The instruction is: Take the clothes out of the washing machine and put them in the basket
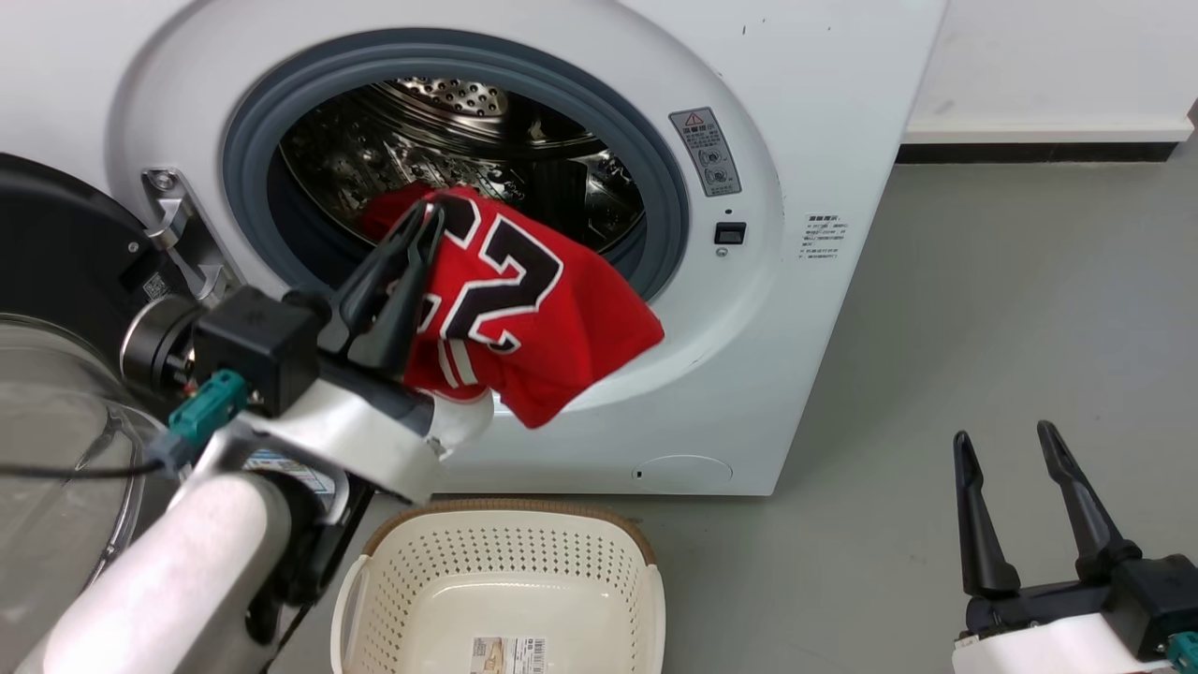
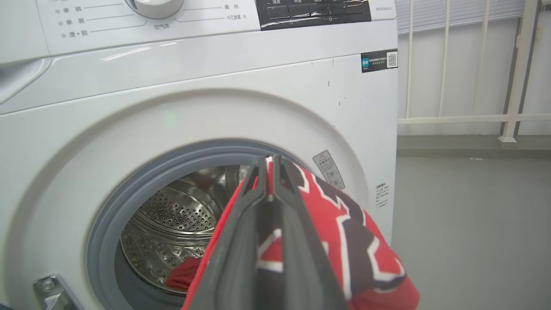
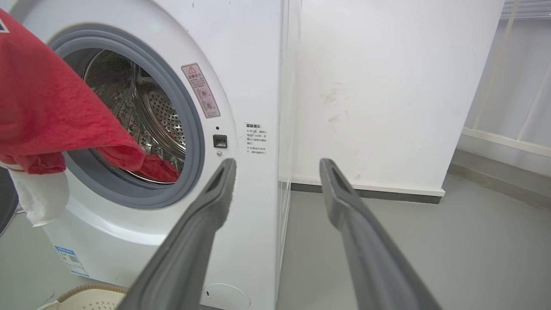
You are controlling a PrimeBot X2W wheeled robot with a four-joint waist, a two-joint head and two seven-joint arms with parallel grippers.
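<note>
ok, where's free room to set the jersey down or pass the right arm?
Free: inside the basket, and the grey floor between the washing machine and the right gripper, jaws open. Crowded: the drum mouth, where the left gripper, jaws shut, holds the numbered jersey over the grey ring.

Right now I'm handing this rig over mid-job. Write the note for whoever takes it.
Left hand: shut on the numbered jersey, held at the open mouth of the washing machine, cloth hanging out over the grey ring.
Right hand: open, holding nothing, low on the right above the floor.
Basket: on the floor before the machine, no clothes in the part that shows.
More red cloth lies at the bottom of the drum.
Done: numbered jersey gripped and partly out.
Left: lower it into the basket, release, then fetch the red cloth from the drum.
</note>
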